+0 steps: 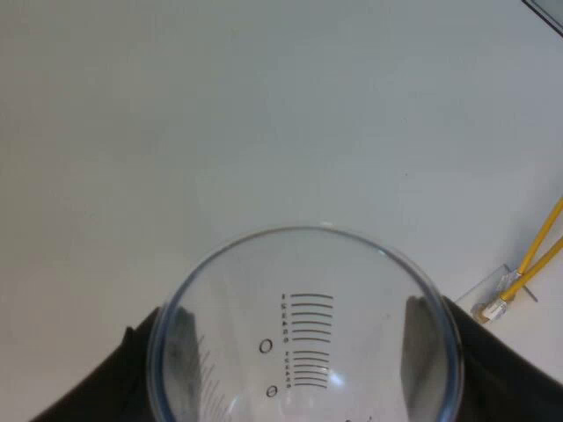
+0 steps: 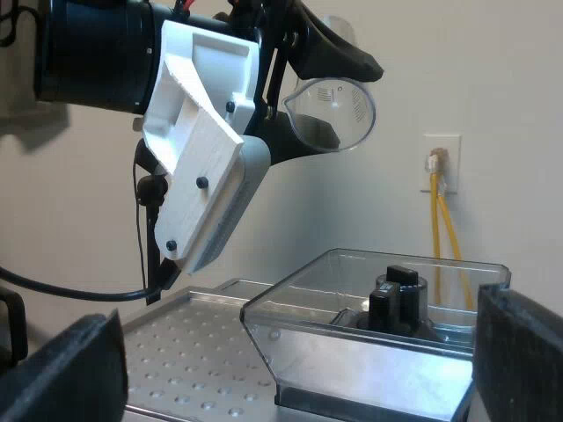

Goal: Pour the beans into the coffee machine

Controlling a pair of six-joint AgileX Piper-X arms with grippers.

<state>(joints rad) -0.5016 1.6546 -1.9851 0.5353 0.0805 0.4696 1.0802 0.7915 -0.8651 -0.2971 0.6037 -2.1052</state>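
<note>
Measuring glass (image 1: 303, 338), scale figures unreadable, pinched in left end effector (image 1: 310, 387); right end effector (image 2: 290, 362) spread.

Measuring glass (image 1: 303, 352): near portion cut off by the frame edge; figures beside its scale marks too small to read. Bean hopper (image 2: 352, 360): base cut off; contents around its black centre knob (image 2: 398, 299) indiscernible. Right gripper (image 2: 290, 365): rear parts of fingers cut off.

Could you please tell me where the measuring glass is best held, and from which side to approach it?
Grip the measuring glass across its round wall, one finger on each opposite side, coming at it side-on so the mouth is left open. It shows no handle, and the left pincer holds it just so.
</note>
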